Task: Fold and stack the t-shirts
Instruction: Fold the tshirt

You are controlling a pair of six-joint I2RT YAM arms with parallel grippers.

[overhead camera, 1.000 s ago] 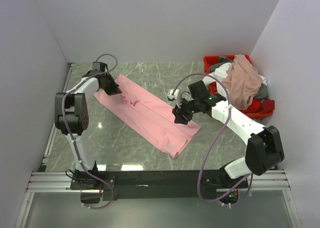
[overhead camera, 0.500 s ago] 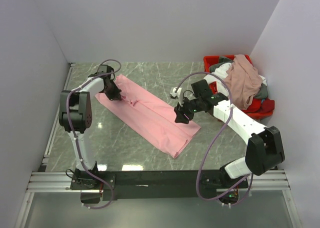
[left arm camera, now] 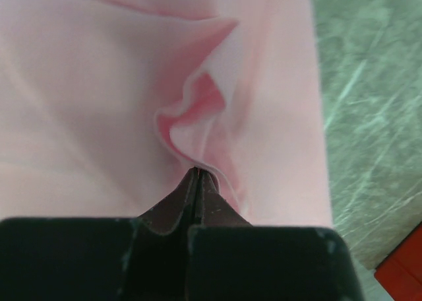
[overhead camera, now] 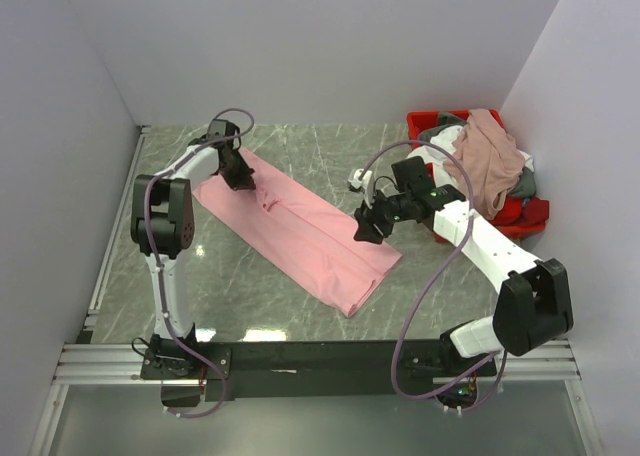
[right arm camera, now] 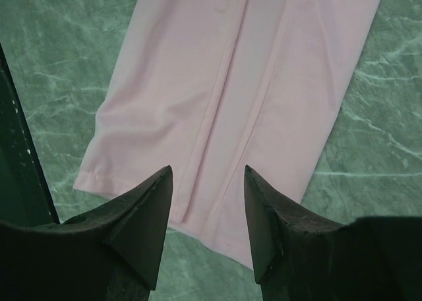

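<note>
A light pink t-shirt (overhead camera: 300,231) lies folded into a long strip, running diagonally across the marble table. My left gripper (overhead camera: 240,176) is shut on a pinched fold of it (left arm camera: 198,126) at the strip's far left end. My right gripper (overhead camera: 366,228) is open and empty, hovering above the strip's near right end; the pink hem (right arm camera: 217,182) shows between and below its jaws. More t-shirts, dusty rose (overhead camera: 487,166), grey and white, are heaped in and over the red bin (overhead camera: 430,123) at the back right.
A small white camera mount sits just behind the right gripper. Grey walls close in the left, back and right. A black rail (overhead camera: 330,356) runs along the near edge.
My left gripper has moved right and inward along the shirt's far end, still pinching the cloth. My right gripper has barely moved and stayed open.
</note>
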